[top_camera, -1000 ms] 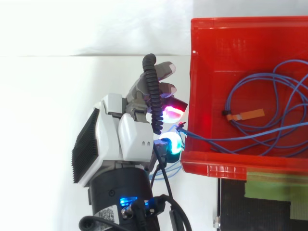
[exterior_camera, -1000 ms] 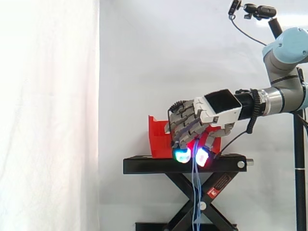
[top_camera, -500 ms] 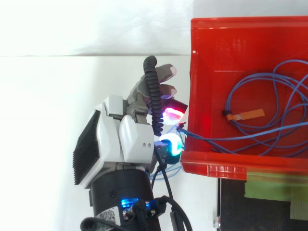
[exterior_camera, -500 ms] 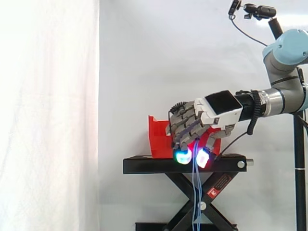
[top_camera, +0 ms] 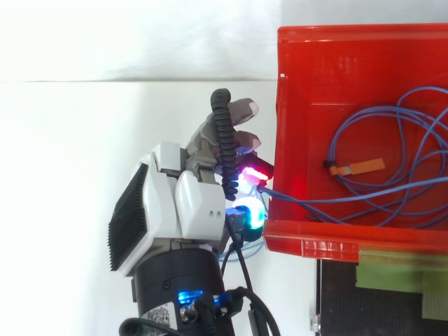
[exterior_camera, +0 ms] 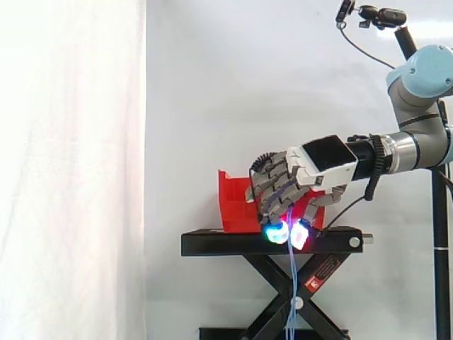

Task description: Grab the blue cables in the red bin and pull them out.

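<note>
On black stand [exterior_camera: 212, 243]: red bin [exterior_camera: 233, 207].

The bin [exterior_camera: 232, 204] sits on the stand [exterior_camera: 212, 243], in front of the white wall. In the top view, the hand [top_camera: 183, 210] is just outside the bin's left wall, its fingers curled round the cables [top_camera: 378, 199]. The cables lie looped in the bin's right part and cross the left wall. In the side view they hang below the hand, in front of the stand.

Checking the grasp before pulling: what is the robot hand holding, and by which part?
The robot hand pinches the thin blue cables where they leave the red plastic bin's wall.
</note>
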Action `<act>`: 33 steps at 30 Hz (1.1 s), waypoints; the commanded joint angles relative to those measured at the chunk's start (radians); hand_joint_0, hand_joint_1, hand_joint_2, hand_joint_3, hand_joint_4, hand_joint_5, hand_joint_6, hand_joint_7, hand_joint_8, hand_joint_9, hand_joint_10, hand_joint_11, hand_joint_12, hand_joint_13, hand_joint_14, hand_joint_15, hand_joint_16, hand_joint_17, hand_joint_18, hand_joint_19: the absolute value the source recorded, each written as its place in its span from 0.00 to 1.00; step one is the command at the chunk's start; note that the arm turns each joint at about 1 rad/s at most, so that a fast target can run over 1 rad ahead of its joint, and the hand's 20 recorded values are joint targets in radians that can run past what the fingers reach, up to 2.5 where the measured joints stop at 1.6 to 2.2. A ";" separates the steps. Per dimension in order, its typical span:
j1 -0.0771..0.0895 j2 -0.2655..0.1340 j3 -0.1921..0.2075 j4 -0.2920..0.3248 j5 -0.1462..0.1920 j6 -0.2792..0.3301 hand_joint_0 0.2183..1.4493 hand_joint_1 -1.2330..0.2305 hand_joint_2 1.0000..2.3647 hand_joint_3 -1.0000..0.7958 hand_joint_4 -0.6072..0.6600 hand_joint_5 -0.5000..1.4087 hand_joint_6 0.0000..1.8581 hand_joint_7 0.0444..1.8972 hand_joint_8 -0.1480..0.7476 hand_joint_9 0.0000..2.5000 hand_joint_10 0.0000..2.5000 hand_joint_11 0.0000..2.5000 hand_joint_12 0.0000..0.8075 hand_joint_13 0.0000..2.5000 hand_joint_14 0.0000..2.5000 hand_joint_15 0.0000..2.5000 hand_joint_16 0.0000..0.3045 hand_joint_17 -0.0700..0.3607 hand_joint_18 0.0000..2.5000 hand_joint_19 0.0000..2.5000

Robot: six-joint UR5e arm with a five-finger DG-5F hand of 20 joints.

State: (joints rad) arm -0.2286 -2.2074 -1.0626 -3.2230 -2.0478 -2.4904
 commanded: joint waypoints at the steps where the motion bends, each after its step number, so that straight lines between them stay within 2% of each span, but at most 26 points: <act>1: 0.000 0.000 0.000 0.000 0.000 0.000 0.49 0.17 0.00 0.00 0.64 0.69 0.24 0.37 0.48 0.39 0.01 0.26 0.45 0.29 0.01 0.16 0.16 0.42 0.25 0.19; 4: 0.000 0.000 0.000 0.000 0.000 0.000 0.49 0.18 0.00 0.00 0.64 0.69 0.28 0.36 0.48 0.39 0.01 0.26 0.45 0.29 0.01 0.17 0.16 0.42 0.25 0.19; 8: 0.000 0.000 0.000 0.000 0.000 0.000 0.49 0.18 0.00 0.00 0.64 0.70 0.27 0.36 0.48 0.40 0.01 0.26 0.45 0.29 0.01 0.17 0.16 0.42 0.25 0.19; 9: 0.000 0.000 0.000 0.000 0.000 0.000 0.48 0.18 0.00 0.00 0.64 0.72 0.16 0.41 0.48 0.40 0.01 0.26 0.44 0.29 0.01 0.17 0.16 0.42 0.25 0.19; 11: 0.000 0.000 0.001 0.000 0.000 0.000 0.48 0.18 0.00 0.00 0.65 0.74 0.00 0.45 0.47 0.39 0.01 0.26 0.45 0.29 0.01 0.17 0.17 0.43 0.25 0.20; 17: 0.000 0.000 0.000 0.002 0.000 0.000 0.48 0.18 0.00 0.00 0.66 0.72 0.01 0.38 0.47 0.39 0.01 0.26 0.45 0.29 0.01 0.17 0.17 0.43 0.25 0.20; 30: -0.003 0.000 0.000 0.002 -0.006 0.000 0.48 0.18 0.00 0.00 0.66 0.71 0.01 0.38 0.47 0.39 0.01 0.26 0.44 0.29 0.01 0.17 0.16 0.42 0.25 0.20; 33: -0.003 0.000 0.000 0.002 -0.008 0.000 0.48 0.18 0.00 0.00 0.65 0.73 0.00 0.40 0.47 0.39 0.01 0.26 0.44 0.29 0.01 0.17 0.16 0.42 0.25 0.20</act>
State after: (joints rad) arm -0.2312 -2.2074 -1.0625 -3.2213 -2.0538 -2.4904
